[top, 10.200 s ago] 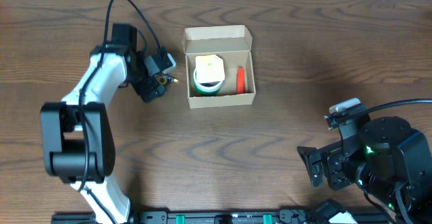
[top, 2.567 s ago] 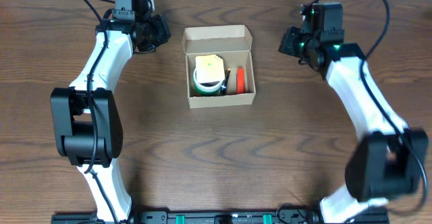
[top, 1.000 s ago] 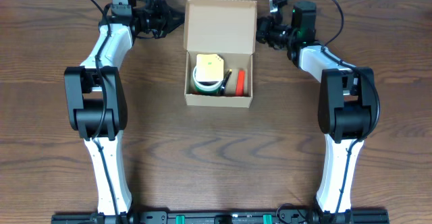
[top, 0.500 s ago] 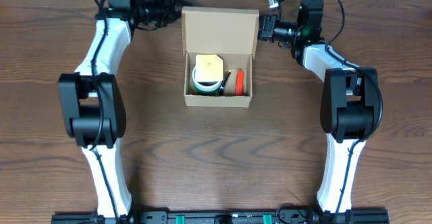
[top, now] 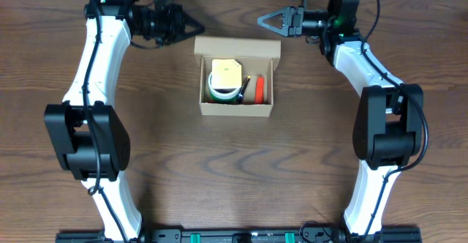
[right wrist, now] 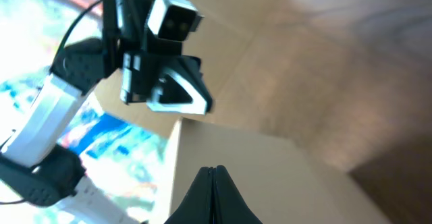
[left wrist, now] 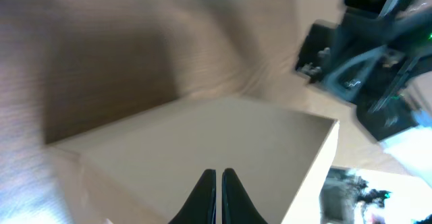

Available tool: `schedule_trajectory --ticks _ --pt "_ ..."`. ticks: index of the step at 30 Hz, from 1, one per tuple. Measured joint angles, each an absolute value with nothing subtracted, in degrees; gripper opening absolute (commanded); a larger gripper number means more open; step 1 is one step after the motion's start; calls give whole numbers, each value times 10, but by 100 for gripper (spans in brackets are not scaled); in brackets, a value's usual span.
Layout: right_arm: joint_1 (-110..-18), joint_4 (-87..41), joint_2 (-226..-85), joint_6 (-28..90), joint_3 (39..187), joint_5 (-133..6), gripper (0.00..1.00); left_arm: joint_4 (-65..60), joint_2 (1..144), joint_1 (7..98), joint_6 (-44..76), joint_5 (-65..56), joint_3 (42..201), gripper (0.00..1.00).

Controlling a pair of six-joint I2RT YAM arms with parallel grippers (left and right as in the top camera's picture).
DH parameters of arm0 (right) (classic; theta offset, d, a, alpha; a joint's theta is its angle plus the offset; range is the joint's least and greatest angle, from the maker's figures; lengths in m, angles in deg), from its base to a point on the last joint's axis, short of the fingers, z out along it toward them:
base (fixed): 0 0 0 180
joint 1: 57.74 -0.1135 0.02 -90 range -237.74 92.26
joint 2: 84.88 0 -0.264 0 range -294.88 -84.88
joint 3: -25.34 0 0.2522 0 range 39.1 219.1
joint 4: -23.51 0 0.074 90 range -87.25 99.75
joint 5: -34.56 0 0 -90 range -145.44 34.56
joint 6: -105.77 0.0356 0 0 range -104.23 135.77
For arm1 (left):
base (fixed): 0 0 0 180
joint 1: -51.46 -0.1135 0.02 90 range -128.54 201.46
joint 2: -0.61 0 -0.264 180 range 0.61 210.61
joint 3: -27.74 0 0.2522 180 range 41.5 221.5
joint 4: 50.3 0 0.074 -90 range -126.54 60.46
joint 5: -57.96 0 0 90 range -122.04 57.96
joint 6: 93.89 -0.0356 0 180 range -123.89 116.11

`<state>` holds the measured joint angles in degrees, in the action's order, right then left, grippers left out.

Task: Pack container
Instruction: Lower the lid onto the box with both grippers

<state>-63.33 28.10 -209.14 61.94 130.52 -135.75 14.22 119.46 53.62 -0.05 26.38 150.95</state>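
- Dark, wood-grained surface (top: 234,162) carries a plain tan cardboard box (top: 238,110) at its middle, open at the top.
- Its smooth flap (top: 238,47) rises along the box's far edge.
- Inside the box, a white-and-green roll (top: 225,82) with a pale yellow top fills the left part; a slim red piece (top: 260,88) lies on the right.
- Left claw (top: 196,29), pressed together, hangs just beyond the box's far-left corner.
- Right claw (top: 261,20), also pressed together, hangs beyond the far-right corner.
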Motion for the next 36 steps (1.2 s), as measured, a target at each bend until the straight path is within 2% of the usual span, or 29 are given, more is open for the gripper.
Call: schedule_trajectory --ticks 9,16,21,26,31,36 --pt "-697 168 -2089 585 1309 -1368 2 298 1155 565 -128 139 1510 6" --pt "-680 135 -2070 567 1308 -1269 2 313 1119 567 -164 84 1510 6" --pt "-665 -107 -1959 469 1306 -1089 2 308 1054 568 -180 62 1510 6" --pt "-693 -284 -1841 353 1310 -966 2 327 1026 569 -194 59 1506 6" --pt "-720 -412 -1794 276 1312 -893 2 285 1026 572 -203 66 1431 6" --pt "-721 -414 -1798 244 1263 -859 2 241 1026 591 -205 70 1339 6"
